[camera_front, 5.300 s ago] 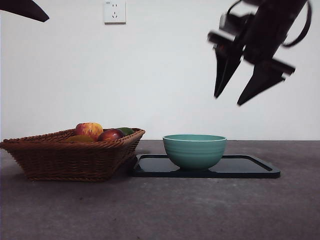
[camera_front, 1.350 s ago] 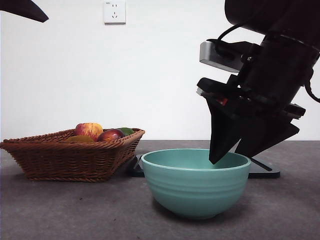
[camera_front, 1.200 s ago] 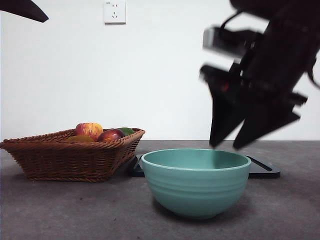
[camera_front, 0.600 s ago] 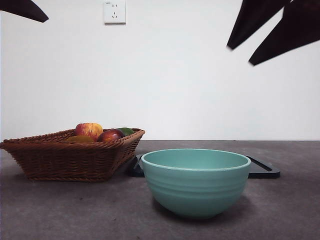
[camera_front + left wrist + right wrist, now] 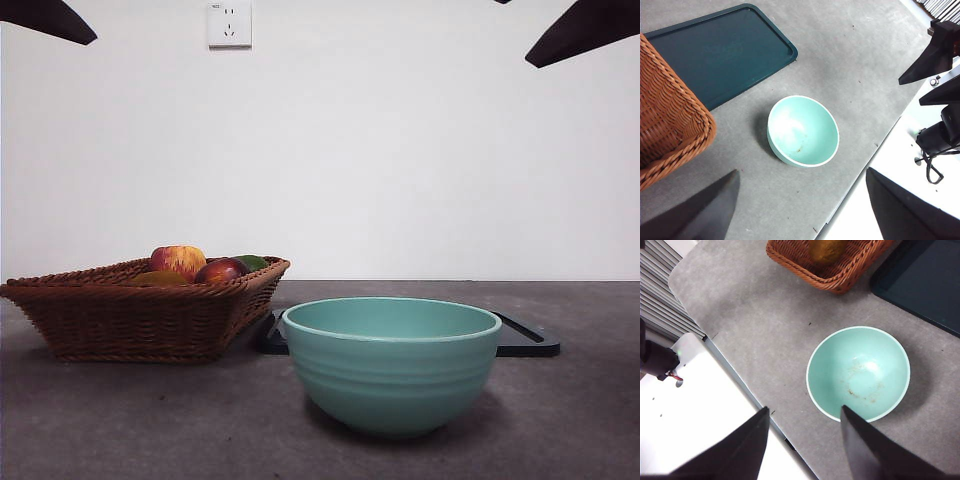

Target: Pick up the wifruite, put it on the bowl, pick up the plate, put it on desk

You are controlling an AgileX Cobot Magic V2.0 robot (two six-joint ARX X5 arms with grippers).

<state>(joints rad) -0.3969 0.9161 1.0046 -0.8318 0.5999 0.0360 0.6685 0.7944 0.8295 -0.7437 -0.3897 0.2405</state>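
Right gripper (image 5: 805, 445), jaws spread and empty, hangs high above the mint-green bowl (image 5: 391, 363), which sits on the grey desk (image 5: 560, 420) in front of the dark tray (image 5: 720, 55); the brown wifruite (image 5: 826, 250) lies in the wicker basket (image 5: 140, 310) beside the bowl; left gripper (image 5: 802, 210) open

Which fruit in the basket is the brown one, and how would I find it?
Start at the woven basket left of the mint-green bowl on the grey desk. The wifruite lies inside, near one corner. It is dull ochre-brown, unlike the red-yellow apple and the dark red fruit.
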